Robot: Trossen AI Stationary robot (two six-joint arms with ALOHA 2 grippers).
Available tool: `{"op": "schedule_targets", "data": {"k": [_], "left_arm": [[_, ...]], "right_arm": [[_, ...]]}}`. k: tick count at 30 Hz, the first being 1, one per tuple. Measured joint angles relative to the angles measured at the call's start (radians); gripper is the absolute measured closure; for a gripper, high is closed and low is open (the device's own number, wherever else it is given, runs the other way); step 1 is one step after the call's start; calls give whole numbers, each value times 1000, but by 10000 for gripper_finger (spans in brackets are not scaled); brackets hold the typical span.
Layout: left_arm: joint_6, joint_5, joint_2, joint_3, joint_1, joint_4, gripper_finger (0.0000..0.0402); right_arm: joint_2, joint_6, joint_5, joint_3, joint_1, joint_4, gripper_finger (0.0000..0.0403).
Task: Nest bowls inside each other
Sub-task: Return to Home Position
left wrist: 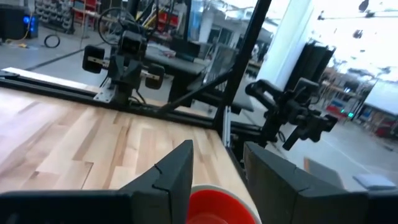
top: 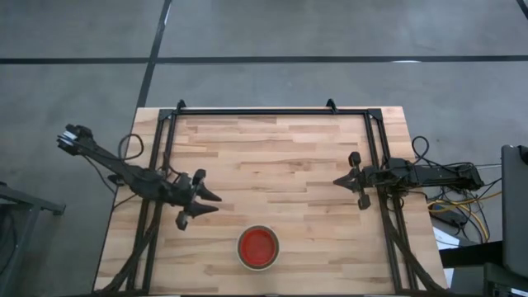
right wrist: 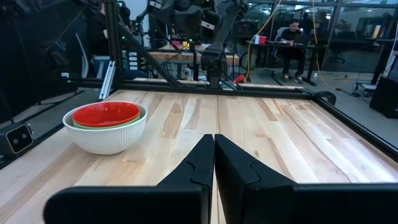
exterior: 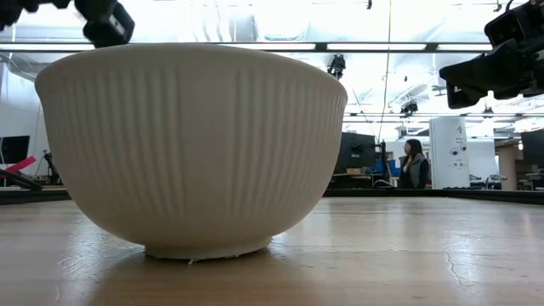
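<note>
The bowls stand nested as one stack [top: 258,247] near the table's front edge, in the middle. The ribbed white bowl [right wrist: 106,140] rests by its foot on the wood. A green bowl [right wrist: 140,116] sits in it and a red bowl [right wrist: 106,114] sits on top. My left gripper [top: 206,204] hovers open at the table's left side, left of and behind the stack, with nothing between its fingers. In the left wrist view the red bowl [left wrist: 217,208] shows past the open left gripper [left wrist: 217,168]. My right gripper [top: 337,180] waits shut at the right side.
A black metal frame [top: 272,111] runs round the tabletop along its far, left and right edges. Bare wood lies between the two arms and behind the stack. In the low view the white bowl [exterior: 191,144] fills the foreground. People sit in the room beyond the table.
</note>
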Motion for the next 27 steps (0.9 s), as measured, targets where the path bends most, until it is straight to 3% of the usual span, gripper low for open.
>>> {"op": "schedule_targets", "data": {"k": [8, 27], "left_arm": [[-3, 5, -102, -110, 0, 38, 254], [44, 12, -240, -209, 1, 38, 254]], "right_arm": [[0, 0, 0, 0, 0, 0, 394], [0, 0, 0, 0, 0, 0, 394]]}}
